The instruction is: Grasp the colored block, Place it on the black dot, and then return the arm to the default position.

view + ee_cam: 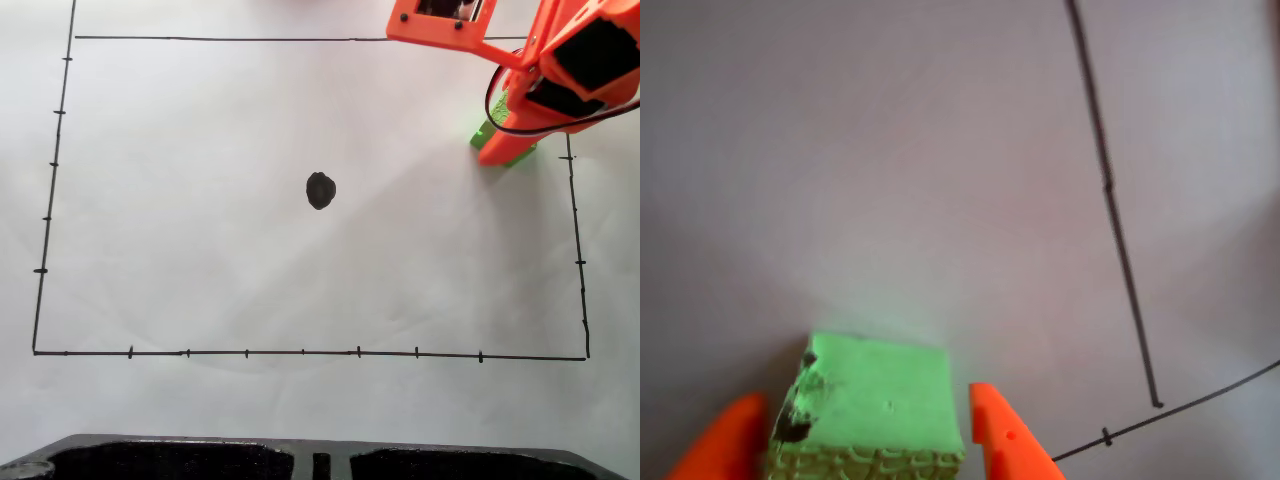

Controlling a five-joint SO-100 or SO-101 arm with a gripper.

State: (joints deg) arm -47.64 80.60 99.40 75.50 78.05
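The arm (pixel 560 60) fills the upper right of the fixed view: bright orange plastic, flat plates with small dark screw heads, black servo blocks set inside, a black cable looping beneath. At the wrist view's bottom edge, two tapered orange fingers (pixel 1005 440) poke up, smooth and pointed.

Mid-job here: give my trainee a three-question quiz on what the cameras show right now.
1. True or false: the green cube already sits on the black dot.
2. In the wrist view, where is the cube relative to the pincer?
A. between its orange fingers
B. far outside them
C. on top of one of them
3. Fill in: in the fixed view, the orange arm is at the upper ____ corner of the drawn rectangle.

Key: 1 false; 2 A; 3 right.
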